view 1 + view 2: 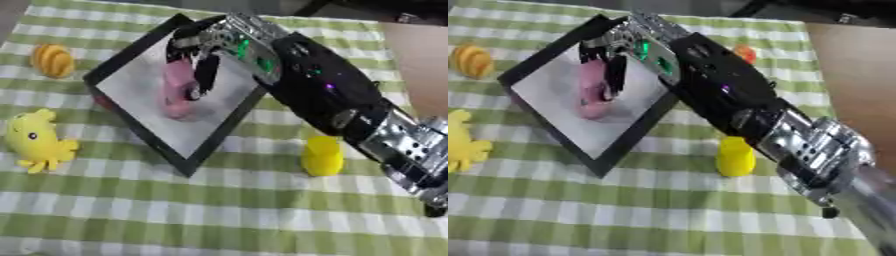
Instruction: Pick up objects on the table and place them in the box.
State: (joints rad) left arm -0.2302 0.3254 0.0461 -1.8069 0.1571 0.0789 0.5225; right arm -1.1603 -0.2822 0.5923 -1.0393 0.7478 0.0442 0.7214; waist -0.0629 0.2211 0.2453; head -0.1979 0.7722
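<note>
Robot hand (206,50) over pink object (179,92)

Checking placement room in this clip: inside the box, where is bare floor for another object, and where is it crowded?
The box has bare floor at its near corner, below the pink object, and along its left wall. The middle is crowded: the right hand hangs over the pink object there, fingers curled down.

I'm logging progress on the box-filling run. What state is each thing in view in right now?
Box: open, black-rimmed, tilted askew on the cloth.
Pink object: inside the box, the right hand's fingers around it.
Right hand: over the box, fingers curled down at the pink object.
Yellow cylinder: upright on the cloth, outside the box.
Yellow plush toy: on the cloth, left of the box.
Orange ridged object: on the cloth, outside the box.
Left hand: not in view.
</note>
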